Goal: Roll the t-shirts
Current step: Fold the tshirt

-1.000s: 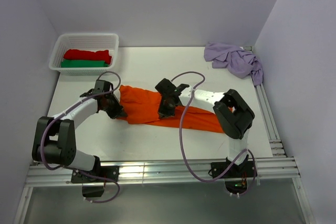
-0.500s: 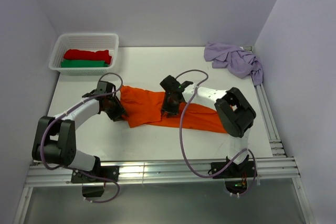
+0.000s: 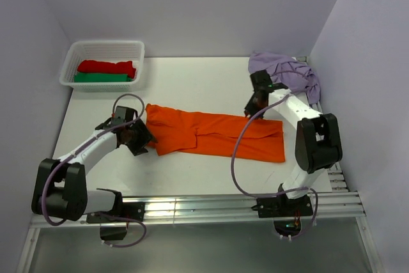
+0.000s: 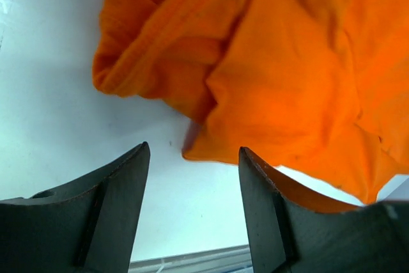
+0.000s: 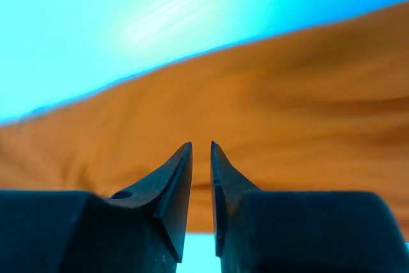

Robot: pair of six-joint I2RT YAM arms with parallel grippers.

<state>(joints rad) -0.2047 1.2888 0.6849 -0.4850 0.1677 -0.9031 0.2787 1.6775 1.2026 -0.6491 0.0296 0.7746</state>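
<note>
White table [image 3: 192, 87], lilac walls [image 3: 192, 4]. Orange t-shirt [image 3: 211, 133] spread mid-table. Left gripper [image 4: 193, 150] at its 9 o'clock, open, empty; right gripper [image 5: 200, 145] nearly closed, empty.

In the right wrist view the orange shirt [image 5: 287, 113] and the tabletop [image 5: 96, 23] are smeared with blur. Folds and hems do not read there, and whether the right end effector [image 5: 200, 148] touches the cloth cannot be told. In the left wrist view the orange shirt runs off the top and right edges, and the left end effector [image 4: 192, 151] is cut by the bottom edge. From above, the right arm [image 3: 287, 105] covers part of the lilac shirt [image 3: 291, 71], and the basket [image 3: 105, 85] wall hides the green shirt [image 3: 102, 77] along its near edge.
</note>
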